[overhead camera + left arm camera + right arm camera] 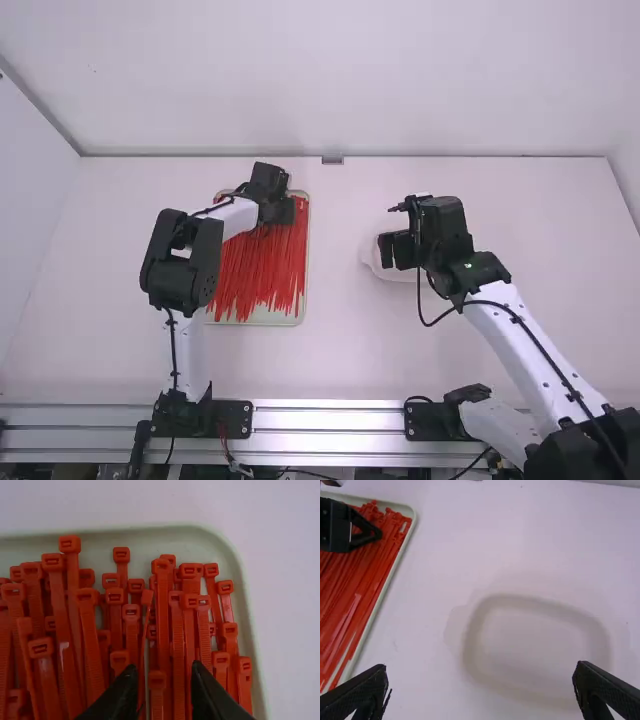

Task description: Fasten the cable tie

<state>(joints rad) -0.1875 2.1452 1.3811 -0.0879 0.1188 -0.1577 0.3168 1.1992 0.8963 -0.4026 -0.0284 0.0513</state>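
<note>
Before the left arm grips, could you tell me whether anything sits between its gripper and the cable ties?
Nothing visible does. The left gripper is partly open, down among the cable ties heaped in the tray, with only ties between its fingers; the right gripper is off over a white dish.

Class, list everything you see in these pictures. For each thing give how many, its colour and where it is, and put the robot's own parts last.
cable ties: too many to count, red, heaped in the tray
tray: one, pale green, on the table, left of the middle
dish: one, white, empty, on the table to the right of the tray
table: one, white, under everything
left arm: one, white with black joints, over the tray
right arm: one, white with black joints, reaching to the dish
left claw: one, black, partly open, at the ties near the tray's far end
right claw: one, black, open wide, above the dish
</note>
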